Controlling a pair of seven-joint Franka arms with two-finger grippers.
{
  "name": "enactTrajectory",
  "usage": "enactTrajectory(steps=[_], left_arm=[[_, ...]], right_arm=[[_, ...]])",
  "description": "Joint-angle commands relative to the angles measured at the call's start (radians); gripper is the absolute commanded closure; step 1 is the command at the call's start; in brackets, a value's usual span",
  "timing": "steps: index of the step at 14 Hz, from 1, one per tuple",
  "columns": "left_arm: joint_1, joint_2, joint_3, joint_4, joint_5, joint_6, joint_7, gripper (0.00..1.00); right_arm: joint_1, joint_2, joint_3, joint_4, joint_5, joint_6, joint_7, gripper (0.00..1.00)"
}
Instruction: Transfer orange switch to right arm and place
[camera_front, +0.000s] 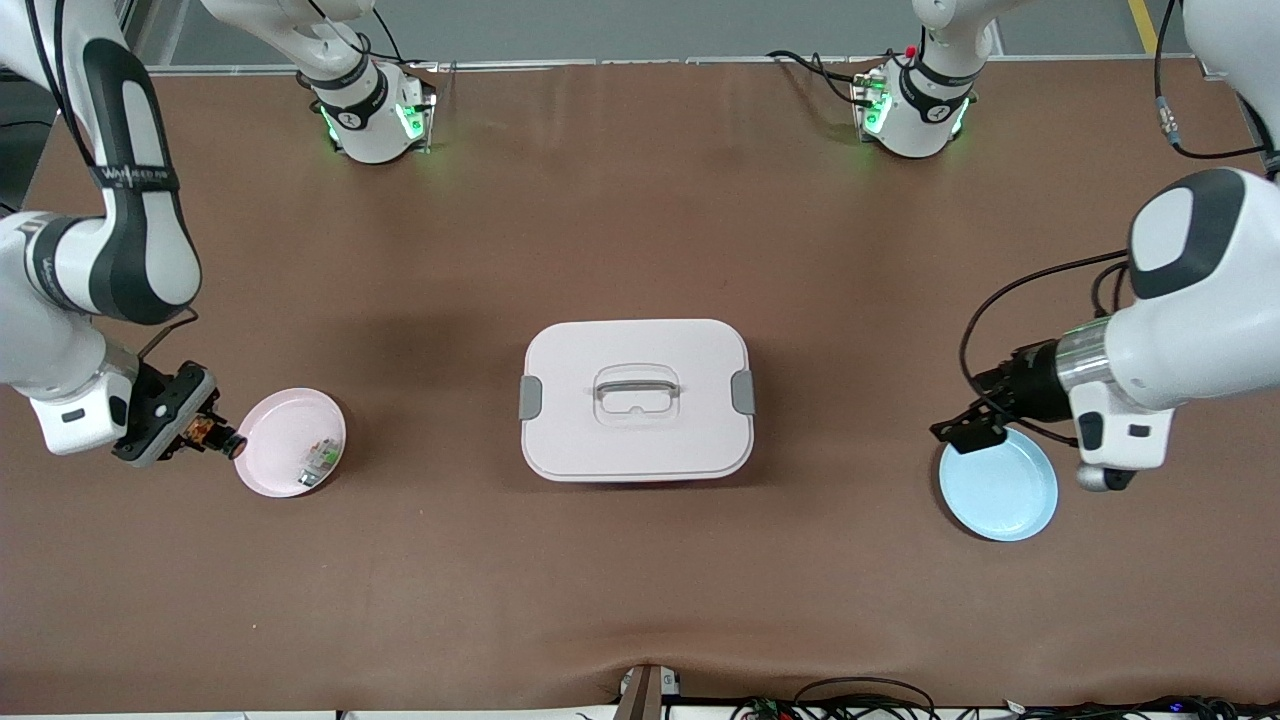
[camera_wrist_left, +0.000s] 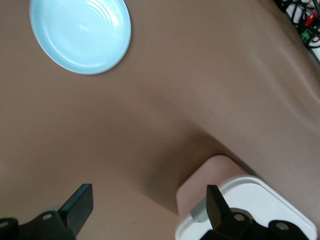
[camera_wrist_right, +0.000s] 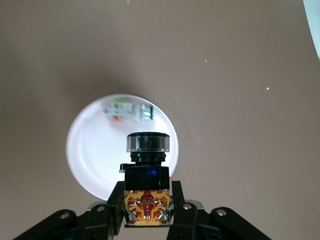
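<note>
Over the pink plate's (camera_front: 270, 455) edge, right tool (camera_front: 215, 434) clenched on the orange switch (camera_wrist_right: 147, 172), small green-and-white part (camera_front: 320, 462) lying in that plate, left tool (camera_front: 968, 428) spread wide and holding nothing over the blue plate (camera_front: 1005, 500), white box (camera_front: 636, 400) mid-surface.

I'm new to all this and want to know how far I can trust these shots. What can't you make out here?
- Box contents: the white lid covers the lidded box in the front view.
- Small green-and-white part on the pink plate: blurred, too small to identify.
- Orange switch: the right claw hides its underside.
- Left claw: its body is cut off by the wrist view's edge.
</note>
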Motion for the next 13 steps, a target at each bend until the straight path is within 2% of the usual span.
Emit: enactTrajectory(steps=[1,4,7,10,11,13], left_arm=[[0.026,-0.067,-0.005,-0.02,0.118,-0.071,0.127,0.0],[0.028,-0.129,-0.002,-0.015,0.212,-0.076,0.311,0.0],[0.055,-0.205,-0.006,-0.017,0.209,-0.106,0.495,0.0],[0.048,-0.279,0.012,-0.017,0.15,-0.122,0.545,0.0],[-0.006,-0.311,0.068,-0.018,0.134,-0.144,0.546,0.0],[-0.208,-0.373,0.293,-0.022,0.087,-0.186,0.571,0.0]], right_arm=[[-0.039,0.045,0.02,0.014,0.041,0.033,-0.125,1.0],[-0.044,0.096,0.02,0.014,0.073,0.079,-0.196,1.0],[-0.041,0.143,0.02,0.012,0.081,0.093,-0.207,0.99],[-0.041,0.189,0.02,0.014,0.08,0.091,-0.228,0.99],[-0.042,0.197,0.02,0.014,0.08,0.093,-0.239,0.99],[-0.047,0.211,0.02,0.014,0.08,0.091,-0.245,0.99]])
